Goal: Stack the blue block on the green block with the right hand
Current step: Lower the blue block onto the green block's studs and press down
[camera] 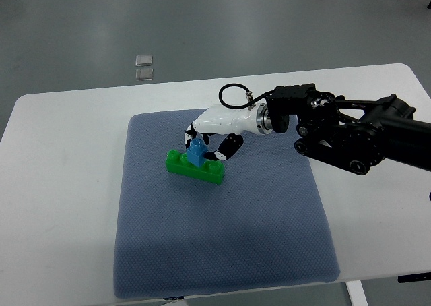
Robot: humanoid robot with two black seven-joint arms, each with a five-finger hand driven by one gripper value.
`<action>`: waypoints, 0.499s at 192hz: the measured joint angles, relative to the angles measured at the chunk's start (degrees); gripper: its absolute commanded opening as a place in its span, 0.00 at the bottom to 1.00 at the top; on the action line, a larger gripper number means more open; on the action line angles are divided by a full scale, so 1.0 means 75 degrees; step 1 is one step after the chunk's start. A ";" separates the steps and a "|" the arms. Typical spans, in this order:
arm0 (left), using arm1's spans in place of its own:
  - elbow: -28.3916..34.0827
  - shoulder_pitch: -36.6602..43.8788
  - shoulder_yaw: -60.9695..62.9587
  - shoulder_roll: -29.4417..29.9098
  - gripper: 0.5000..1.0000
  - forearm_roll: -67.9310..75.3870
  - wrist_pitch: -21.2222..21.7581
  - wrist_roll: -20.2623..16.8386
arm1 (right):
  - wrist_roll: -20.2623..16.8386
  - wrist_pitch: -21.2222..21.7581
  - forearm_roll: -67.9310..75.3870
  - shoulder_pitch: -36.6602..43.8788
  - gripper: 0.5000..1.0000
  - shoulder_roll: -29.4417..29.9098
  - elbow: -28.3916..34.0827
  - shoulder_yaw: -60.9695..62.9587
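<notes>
Right hand: fingers curled, pinching the blue block to seat it. Blue block: resting atop the green block, near its middle. Green block: lying on the blue mat, steadying the stack.

A small blue block sits on the long green block, just under the right hand, whose fingers are around it.
</notes>
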 measured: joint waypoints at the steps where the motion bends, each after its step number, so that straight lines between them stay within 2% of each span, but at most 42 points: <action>1: 0.0000 0.0000 0.0000 0.0000 1.00 0.0000 0.0000 0.0000 | 0.0000 -0.0004 -0.0005 -0.0001 0.05 0.0001 0.0000 0.0000; 96: 0.0000 0.0000 0.0000 0.0000 1.00 0.0000 0.0002 0.0000 | 0.0000 -0.0199 -0.0146 -0.0102 0.05 0.0007 -0.0046 -0.0011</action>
